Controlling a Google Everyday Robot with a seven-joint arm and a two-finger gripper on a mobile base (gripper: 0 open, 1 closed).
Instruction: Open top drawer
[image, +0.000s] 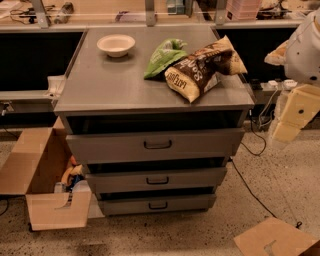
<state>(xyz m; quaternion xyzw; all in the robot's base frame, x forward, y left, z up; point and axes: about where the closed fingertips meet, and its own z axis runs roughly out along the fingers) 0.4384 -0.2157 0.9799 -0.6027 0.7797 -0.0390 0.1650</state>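
Note:
The top drawer (155, 146) is the widest grey front of the metal cabinet, just under the cabinet top, with a small dark loop handle (157, 144) at its centre. A dark gap shows above its front panel. Two narrower drawer fronts (157, 180) (157, 204) sit below it with like handles. My gripper (283, 131), cream-coloured on a white arm (304, 47), hangs at the right edge of the view, to the right of the cabinet higher than the top drawer and apart from it. It holds nothing that I can see.
On the cabinet top (100, 85) stand a white bowl (116, 44), a green bag (163, 56) and a brown chip bag (202, 67). An open cardboard box (40, 175) is on the floor at the left, flat cardboard (272, 240) at the lower right. Cables (260, 150) run along the floor at the right.

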